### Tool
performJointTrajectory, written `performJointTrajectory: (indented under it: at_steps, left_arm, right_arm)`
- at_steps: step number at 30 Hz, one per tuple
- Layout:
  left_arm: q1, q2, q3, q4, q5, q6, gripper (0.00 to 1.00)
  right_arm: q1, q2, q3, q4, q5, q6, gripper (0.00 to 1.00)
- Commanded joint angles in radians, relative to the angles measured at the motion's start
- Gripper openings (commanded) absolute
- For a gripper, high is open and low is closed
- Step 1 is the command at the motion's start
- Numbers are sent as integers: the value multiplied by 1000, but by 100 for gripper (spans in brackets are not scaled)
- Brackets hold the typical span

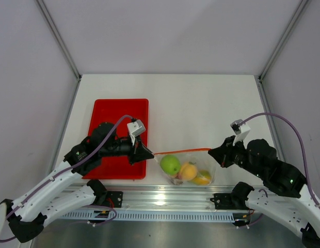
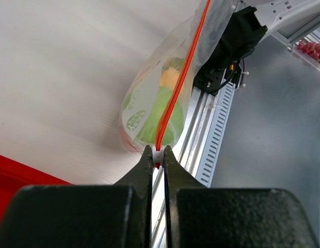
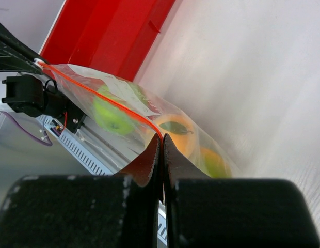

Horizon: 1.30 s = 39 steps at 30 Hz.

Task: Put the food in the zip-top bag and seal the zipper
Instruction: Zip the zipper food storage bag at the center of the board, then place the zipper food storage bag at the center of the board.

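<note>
Now your left pincer (image 1: 150,153) and right pincer (image 1: 211,151) each clamp one end of the zipper (image 1: 181,150), stretched taut between them; the zip-top bag (image 1: 209,165) holds the food (image 1: 170,165).

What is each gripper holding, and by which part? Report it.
Both are shut on the zip-top bag, by its zipper: the left gripper pinches one end of the strip, the right gripper the other, food hanging inside between them.
</note>
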Motion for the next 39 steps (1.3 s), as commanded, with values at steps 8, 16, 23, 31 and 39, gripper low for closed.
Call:
performJointTrajectory:
  at_steps: [8, 16, 23, 31, 39]
  left_arm:
    - [17, 115, 121, 54, -41, -74, 4]
    - [65, 339, 253, 89, -136, -172, 4]
    - [100, 477, 264, 250, -253, -224, 5]
    - [190, 765, 460, 282, -241, -260, 75]
    - [214, 836, 600, 258, -388, -237, 100]
  right_arm:
    - [-18, 213, 116, 41, 64, 31, 0]
    - [-310, 410, 153, 100, -186, 24, 0]
    - [-481, 528, 133, 200, -269, -15, 0]
    - [-623, 709, 150, 359, -348, -34, 0]
    - [-709, 957, 218, 475, -411, -97, 0]
